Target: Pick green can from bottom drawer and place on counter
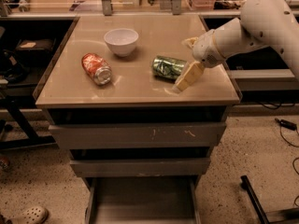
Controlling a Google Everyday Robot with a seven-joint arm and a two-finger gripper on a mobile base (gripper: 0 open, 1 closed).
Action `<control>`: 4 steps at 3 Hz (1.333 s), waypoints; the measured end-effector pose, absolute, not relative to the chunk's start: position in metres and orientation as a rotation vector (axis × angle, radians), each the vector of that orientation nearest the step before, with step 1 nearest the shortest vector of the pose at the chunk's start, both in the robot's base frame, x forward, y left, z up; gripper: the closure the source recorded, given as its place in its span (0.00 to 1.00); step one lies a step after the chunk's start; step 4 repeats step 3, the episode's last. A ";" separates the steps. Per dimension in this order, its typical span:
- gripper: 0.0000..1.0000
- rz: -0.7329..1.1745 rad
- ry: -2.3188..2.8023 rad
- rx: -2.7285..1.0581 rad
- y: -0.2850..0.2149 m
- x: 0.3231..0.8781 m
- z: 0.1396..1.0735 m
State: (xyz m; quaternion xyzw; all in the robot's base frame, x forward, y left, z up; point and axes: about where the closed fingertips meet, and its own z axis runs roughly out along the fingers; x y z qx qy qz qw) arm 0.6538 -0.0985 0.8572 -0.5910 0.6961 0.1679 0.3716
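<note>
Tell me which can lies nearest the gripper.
The green can, on its side on the counter right beside the gripper; the orange-red can lies well away across the counter.

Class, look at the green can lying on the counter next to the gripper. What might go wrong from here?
1. The green can lies on its side on the counter, so it may roll.
2. The open gripper sits right beside it; one finger could nudge it when pulling away.
3. The bottom drawer stands open below; a can rolling off the front could drop into it.
</note>
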 end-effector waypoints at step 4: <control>0.00 0.012 1.839 -1.446 -0.154 0.623 1.005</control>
